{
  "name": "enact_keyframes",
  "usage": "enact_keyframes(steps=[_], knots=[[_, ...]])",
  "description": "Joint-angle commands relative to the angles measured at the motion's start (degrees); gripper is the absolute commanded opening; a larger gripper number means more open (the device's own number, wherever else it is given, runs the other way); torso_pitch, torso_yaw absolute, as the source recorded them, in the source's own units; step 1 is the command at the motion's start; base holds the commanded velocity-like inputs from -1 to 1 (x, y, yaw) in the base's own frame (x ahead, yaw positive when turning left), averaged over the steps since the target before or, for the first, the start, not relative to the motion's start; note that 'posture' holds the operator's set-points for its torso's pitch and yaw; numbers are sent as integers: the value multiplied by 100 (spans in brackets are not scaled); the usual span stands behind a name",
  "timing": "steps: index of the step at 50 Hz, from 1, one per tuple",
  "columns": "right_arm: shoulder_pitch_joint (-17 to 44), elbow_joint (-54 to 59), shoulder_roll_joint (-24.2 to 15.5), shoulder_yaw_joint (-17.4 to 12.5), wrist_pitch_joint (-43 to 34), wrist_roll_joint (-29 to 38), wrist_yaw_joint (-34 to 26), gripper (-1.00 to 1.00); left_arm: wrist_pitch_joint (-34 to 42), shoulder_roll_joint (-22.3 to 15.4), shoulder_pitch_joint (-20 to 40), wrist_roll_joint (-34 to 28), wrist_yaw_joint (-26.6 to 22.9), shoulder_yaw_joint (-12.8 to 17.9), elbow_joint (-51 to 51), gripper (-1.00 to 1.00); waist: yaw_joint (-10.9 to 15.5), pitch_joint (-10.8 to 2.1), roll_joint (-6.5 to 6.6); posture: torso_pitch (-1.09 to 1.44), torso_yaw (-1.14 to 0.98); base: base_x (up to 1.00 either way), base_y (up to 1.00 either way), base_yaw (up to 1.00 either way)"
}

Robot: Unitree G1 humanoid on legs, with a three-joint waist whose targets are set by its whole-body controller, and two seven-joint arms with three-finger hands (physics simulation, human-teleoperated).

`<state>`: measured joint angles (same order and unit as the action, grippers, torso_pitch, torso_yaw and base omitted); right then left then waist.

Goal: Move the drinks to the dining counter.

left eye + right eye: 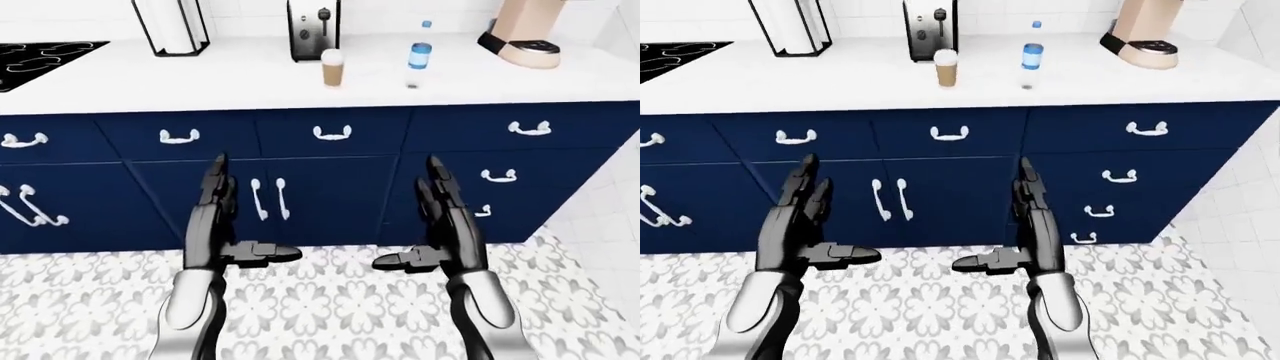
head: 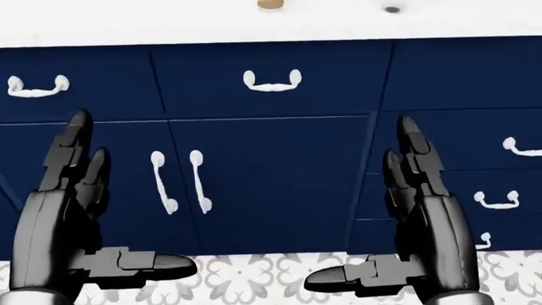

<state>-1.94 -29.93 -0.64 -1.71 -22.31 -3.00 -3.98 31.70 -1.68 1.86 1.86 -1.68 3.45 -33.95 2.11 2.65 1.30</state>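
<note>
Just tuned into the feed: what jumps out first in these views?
Two black hands, left hand and right hand, held open and empty low in the left-eye view against navy cabinets. Above them, on the white counter, stand a lidded coffee cup and a water bottle, side by side near top centre.

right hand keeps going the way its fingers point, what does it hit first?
Probably the blue cabinet front below the counter. The right hand sits well under the cup and bottle; depth unclear.
</note>
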Motion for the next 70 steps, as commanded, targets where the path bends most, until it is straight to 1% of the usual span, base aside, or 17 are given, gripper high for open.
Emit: enact_keyframes(steps=[1,3,5,7,9,15,25,34,35,40,42,53,56,58,59,67,70], knots=[[52,-193,-42,-40,149,23,16,100,-86,14,75,22,0,-30,-195,100,-26,31,-36,0,0,0,0,0],[49,-211,-44,-19,177,57,10,100,-85,7,87,32,1,-13,-203,100,24,-69,-143,0,0,0,0,0],[47,-245,-38,-16,205,54,-1,100,-71,1,116,54,4,12,-206,100,68,-144,-527,0,0,0,0,0],[71,-240,-31,-32,173,23,0,100,-75,-5,134,66,6,25,-192,100,21,-30,-370,0,0,0,0,0],[78,-213,-31,-27,167,24,5,100,-87,-4,121,76,6,25,-192,100,-57,-134,-371,0,0,0,-36,0],[70,-223,-23,27,176,52,19,100,-82,3,67,77,10,-2,-234,100,-185,-20,235,0,0,0,-56,0],[24,-446,-16,-5,23,-332,-94,100,-80,-28,126,92,-4,57,-201,100,-123,-155,-365,0,0,0,0,14],[236,-625,-66,-58,-238,-238,37,100,161,-110,403,131,16,156,-259,100,-264,-139,-221,0,0,0,3,88],[268,-672,-45,-134,-268,-327,53,100,256,-125,460,130,22,157,-311,100,-135,-127,-339,0,0,0,0,0],[502,-1034,-129,-298,-750,-356,238,100,819,-198,916,181,97,181,-578,100,-280,-121,-55,0,0,0,0,0],[576,-1241,-161,-368,-960,-397,283,100,1104,-235,1119,230,126,212,-723,100,-258,-104,253,0,0,24,-3,0],[722,-1948,-275,-720,-1496,-698,417,100,1969,-395,1715,555,288,362,-1202,100,-87,41,-169,0,0,40,-4,0],[767,-2108,-301,-778,-1643,-784,456,100,2139,-413,1776,612,348,326,-1362,100,-27,14,-422,0,0,59,-6,0],[771,-2185,-326,-821,-1678,-831,463,100,2088,-450,1814,566,371,300,-1313,100,-45,-122,-820,0,0,61,-5,0],[794,-2251,-336,-854,-1741,-867,483,100,2161,-444,1854,577,385,307,-1356,100,-108,84,-554,0,0,62,-6,0],[776,-2333,-357,-936,-1753,-984,535,100,2118,-438,1843,558,384,282,-1339,100,-222,-87,-233,0,0,60,-6,0],[748,-2316,-356,-918,-1710,-987,534,100,2170,-435,1855,573,383,300,-1391,100,-290,-162,72,0,0,60,-6,0]])
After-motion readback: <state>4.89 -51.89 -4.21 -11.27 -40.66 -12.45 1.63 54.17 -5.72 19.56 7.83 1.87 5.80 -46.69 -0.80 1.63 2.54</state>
